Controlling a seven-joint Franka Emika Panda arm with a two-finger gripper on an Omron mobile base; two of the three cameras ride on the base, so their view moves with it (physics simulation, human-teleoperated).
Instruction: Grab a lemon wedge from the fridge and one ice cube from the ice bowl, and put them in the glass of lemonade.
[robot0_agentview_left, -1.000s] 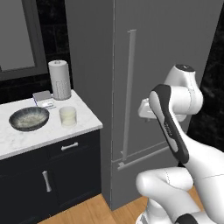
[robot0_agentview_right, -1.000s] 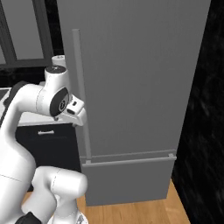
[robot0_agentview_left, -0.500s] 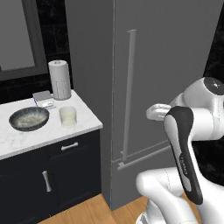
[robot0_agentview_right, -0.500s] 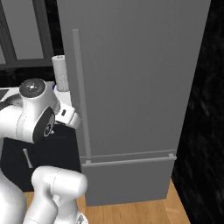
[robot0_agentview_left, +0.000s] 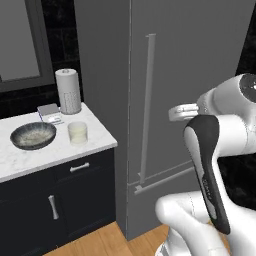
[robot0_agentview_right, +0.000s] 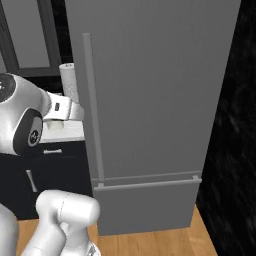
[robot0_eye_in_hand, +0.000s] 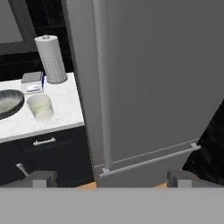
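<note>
The fridge (robot0_eye_in_hand: 144, 78) is shut; its handle (robot0_eye_in_hand: 101, 83), long axis vertical, is seen ahead of the gripper (robot0_eye_in_hand: 111, 177), slightly left of centre. Jaws are spread wide, nothing held. The glass of lemonade (robot0_eye_in_hand: 40, 106) sits near the counter's (robot0_eye_in_hand: 61, 109) fridge-side edge, the ice bowl farther from the fridge.

One fridge (robot0_agentview_left: 190, 75), one ice bowl (robot0_agentview_left: 33, 135), one glass of lemonade (robot0_agentview_left: 77, 133)

Lighting is even, soft and diffuse in all my views, with no glare or hard shadows; the fridge (robot0_agentview_left: 190, 75) renders flat mid-grey, the backsplash (robot0_agentview_left: 60, 45) and right margin fall near black, the white surface (robot0_agentview_left: 55, 150) reads bright, and edges are slightly soft, without visible distortion.
</note>
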